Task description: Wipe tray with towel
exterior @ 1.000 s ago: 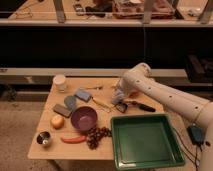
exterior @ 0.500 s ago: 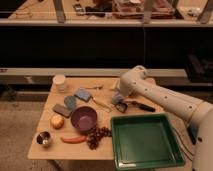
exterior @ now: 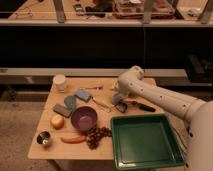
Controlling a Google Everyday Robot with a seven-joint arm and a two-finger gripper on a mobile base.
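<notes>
A green tray point(exterior: 145, 150) lies empty at the front right of the wooden table point(exterior: 107, 150). A blue-grey folded cloth point(exterior: 82, 94) that may be the towel lies at the middle left, with a second blue-grey pad point(exterior: 70, 102) beside it. My gripper point(exterior: 119, 102) is low over the table just behind the tray's back left corner, to the right of the cloths and apart from them. The white arm point(exterior: 155, 95) reaches in from the right.
A black-handled tool point(exterior: 142, 106) lies right of the gripper and a wooden-handled utensil point(exterior: 101, 104) left of it. Also on the table are a purple bowl point(exterior: 83, 118), grapes point(exterior: 97, 134), an orange fruit point(exterior: 57, 121), a carrot point(exterior: 74, 139), a metal cup point(exterior: 44, 139), a white cup point(exterior: 60, 81) and a grey pad point(exterior: 62, 110).
The arm's upper joint has shifted a little to the left and down. The gripper has come down a little toward the table. Nothing on the table has moved.
</notes>
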